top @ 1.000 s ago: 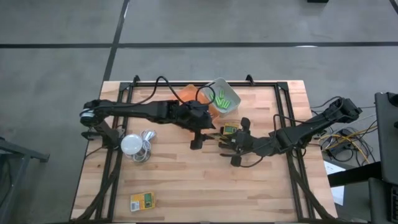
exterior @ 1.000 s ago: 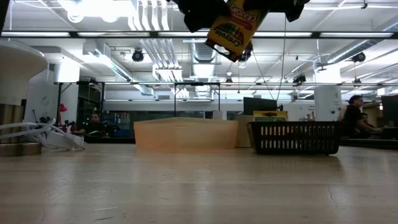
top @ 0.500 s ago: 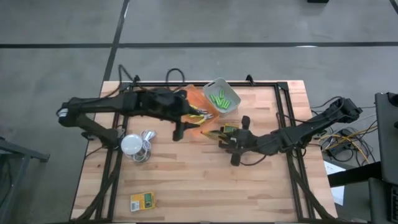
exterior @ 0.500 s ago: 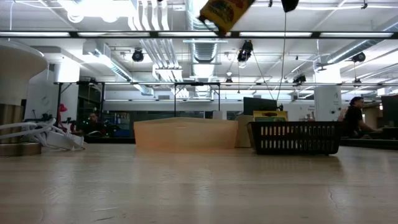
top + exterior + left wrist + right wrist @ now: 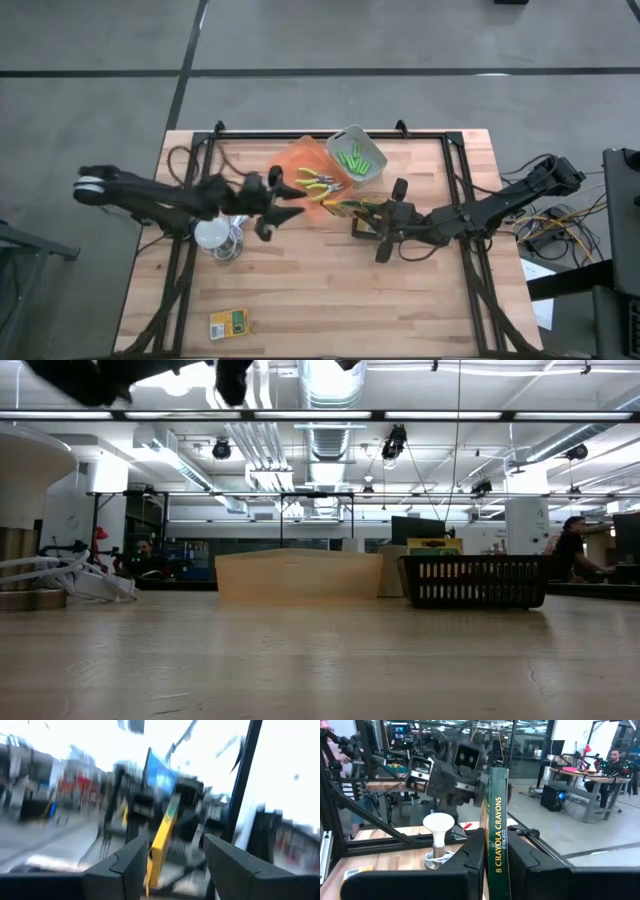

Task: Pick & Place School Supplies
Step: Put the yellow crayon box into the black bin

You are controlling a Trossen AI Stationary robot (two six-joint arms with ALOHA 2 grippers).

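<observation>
Overhead: right hand (image 5: 362,222) clamped on crayon box (image 5: 368,212), held just beside orange bin (image 5: 300,160) with pliers (image 5: 318,183) in it. Grey bin (image 5: 356,157) beyond holds green markers (image 5: 352,157). Left hand (image 5: 275,208) spread wide, empty, near lamp (image 5: 213,233). Second box (image 5: 230,323) on counter (image 5: 330,290), well apart.

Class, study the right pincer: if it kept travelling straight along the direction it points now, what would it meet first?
The right pincer, shut on the crayon box, points across the table toward the left arm. Straight ahead, the left pincer faces it above the white round thing; it probably meets that pincer first, though depth is unclear.
</observation>
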